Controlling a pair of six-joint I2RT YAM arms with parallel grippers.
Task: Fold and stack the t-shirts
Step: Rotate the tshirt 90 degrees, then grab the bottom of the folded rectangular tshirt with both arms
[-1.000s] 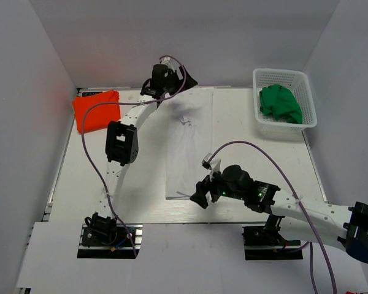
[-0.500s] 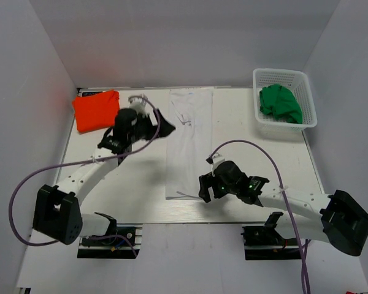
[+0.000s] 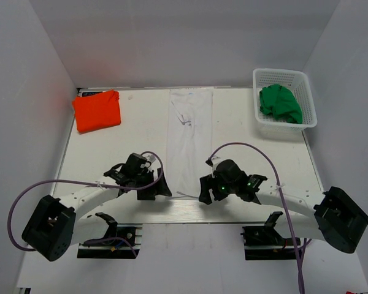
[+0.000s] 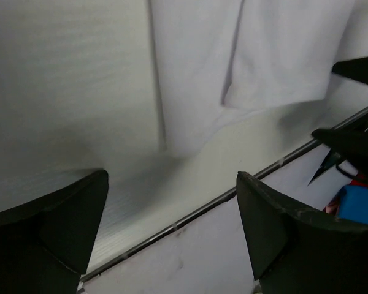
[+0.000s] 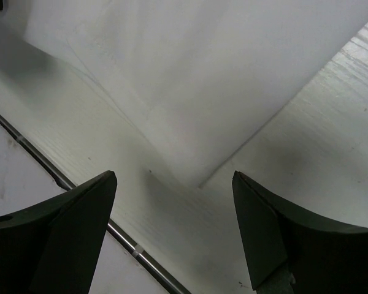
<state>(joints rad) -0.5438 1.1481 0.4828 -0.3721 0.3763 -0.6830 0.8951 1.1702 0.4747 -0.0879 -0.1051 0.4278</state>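
The white t-shirt [image 3: 188, 135] lies as a long narrow strip down the middle of the table, its near end by both grippers. My left gripper [image 3: 164, 190] sits open just left of that near end; my right gripper [image 3: 203, 190] sits open just right of it. In the left wrist view the white t-shirt's near corner [image 4: 233, 79] lies beyond my open gripper [image 4: 172, 180]. The right wrist view has the other near corner [image 5: 199, 177] between my open fingers [image 5: 67, 226]. The orange t-shirt [image 3: 97, 110] lies folded at the back left. A green t-shirt [image 3: 281, 103] lies crumpled in the basket.
The white lattice basket [image 3: 300, 79] stands at the back right. A metal rail [image 4: 190, 211] runs along the table's near edge, just under both grippers, also in the right wrist view as the rail [image 5: 49, 168]. White walls close in the back and sides.
My left arm has swung from the shirt's far end down to its near left corner. The right gripper stayed by the near right corner, shifting only slightly.
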